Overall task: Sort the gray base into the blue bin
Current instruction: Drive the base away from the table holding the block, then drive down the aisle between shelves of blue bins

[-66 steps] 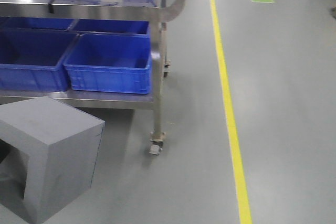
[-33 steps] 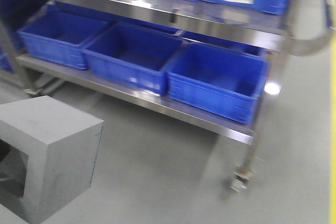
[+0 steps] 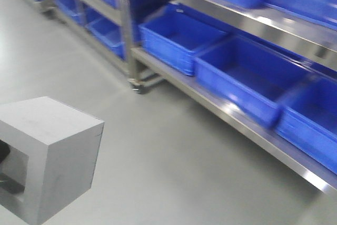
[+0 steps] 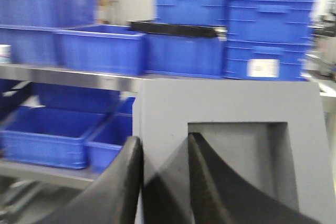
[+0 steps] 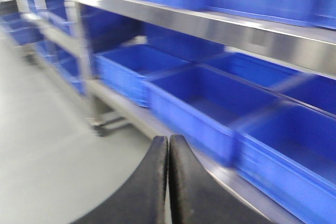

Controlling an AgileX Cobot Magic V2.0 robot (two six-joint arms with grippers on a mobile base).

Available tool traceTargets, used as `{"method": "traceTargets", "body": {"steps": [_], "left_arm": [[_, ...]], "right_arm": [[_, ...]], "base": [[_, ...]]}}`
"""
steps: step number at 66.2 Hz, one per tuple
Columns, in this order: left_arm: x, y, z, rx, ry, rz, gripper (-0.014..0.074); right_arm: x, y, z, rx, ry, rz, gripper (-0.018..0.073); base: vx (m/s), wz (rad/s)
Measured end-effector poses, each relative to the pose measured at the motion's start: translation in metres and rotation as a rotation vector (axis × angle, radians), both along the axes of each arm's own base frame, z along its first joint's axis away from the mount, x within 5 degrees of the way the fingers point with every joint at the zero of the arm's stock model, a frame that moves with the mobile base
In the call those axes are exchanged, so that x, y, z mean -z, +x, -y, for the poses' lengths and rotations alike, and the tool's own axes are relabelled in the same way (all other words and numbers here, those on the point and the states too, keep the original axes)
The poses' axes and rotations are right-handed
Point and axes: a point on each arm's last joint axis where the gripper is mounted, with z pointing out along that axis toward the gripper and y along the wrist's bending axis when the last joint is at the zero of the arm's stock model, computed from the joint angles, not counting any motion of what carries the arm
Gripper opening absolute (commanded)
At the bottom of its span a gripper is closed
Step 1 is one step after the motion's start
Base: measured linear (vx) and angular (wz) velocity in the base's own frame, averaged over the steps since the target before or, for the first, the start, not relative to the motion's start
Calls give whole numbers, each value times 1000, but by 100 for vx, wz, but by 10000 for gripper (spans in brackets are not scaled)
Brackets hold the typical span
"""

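Transport step, I judge; left gripper (image 4: pixel 164 148) clamps the gray base (image 3: pixel 52 151) by one wall, at eight o'clock frontally; right gripper (image 5: pixel 168 150) pinched closed, empty; next needs carrying it over the blue bin (image 3: pixel 234 97) at two o'clock.

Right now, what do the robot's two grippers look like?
The left gripper has two matte black fingers, wide below and curving up to narrow tips. The right gripper looks the same. No cables or markings are visible.
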Motion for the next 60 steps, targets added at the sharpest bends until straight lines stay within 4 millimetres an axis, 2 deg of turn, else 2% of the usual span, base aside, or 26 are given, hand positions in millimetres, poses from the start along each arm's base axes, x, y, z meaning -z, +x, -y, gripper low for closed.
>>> {"method": "traceTargets", "body": {"steps": [38, 60], "left_arm": [[0, 0, 0, 0, 0, 0, -6], [0, 0, 0, 0, 0, 0, -6]], "right_arm": [[0, 0, 0, 0, 0, 0, -9], [0, 0, 0, 0, 0, 0, -9]], "base": [[23, 72], [26, 46]]}}
